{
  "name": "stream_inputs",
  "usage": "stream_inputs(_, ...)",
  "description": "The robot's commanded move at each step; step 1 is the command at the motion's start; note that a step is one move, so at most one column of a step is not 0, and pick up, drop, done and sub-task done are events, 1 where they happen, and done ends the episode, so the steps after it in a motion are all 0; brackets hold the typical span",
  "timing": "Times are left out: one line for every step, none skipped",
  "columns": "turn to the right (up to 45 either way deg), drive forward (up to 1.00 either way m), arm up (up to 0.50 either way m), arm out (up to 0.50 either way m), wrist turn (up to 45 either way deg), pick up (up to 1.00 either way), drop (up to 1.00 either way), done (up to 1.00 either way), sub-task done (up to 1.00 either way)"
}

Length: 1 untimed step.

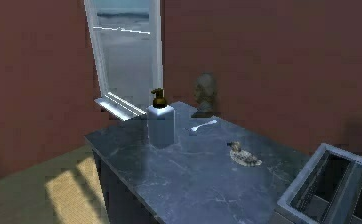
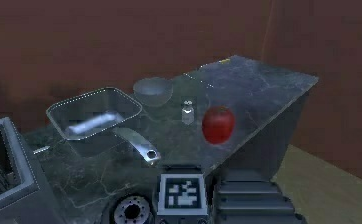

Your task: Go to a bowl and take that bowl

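The pale grey bowl (image 2: 152, 92) is set on the dark countertop (image 2: 264, 85) well beyond the jaws, just past the rectangular pan (image 2: 94, 118) and near a small shaker (image 2: 187, 110) (a red round fruit (image 2: 219, 125) lies beside that). Whether the jaws of the gripper (image 2: 132, 209) are released or grasping anything cannot be told. The arm (image 2: 251, 198) is best extended above the pan's handle, so the rim is met squarely.

Read no words, numbers or brands anywhere; found a white square tag (image 2: 185, 194) with illegible black marks beside the arm (image 2: 254, 198).
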Motion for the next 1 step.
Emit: stream_inputs(0.0, 0.00, 0.00, 0.50, 0.0, 0.00, 0.00, 0.00, 0.00)
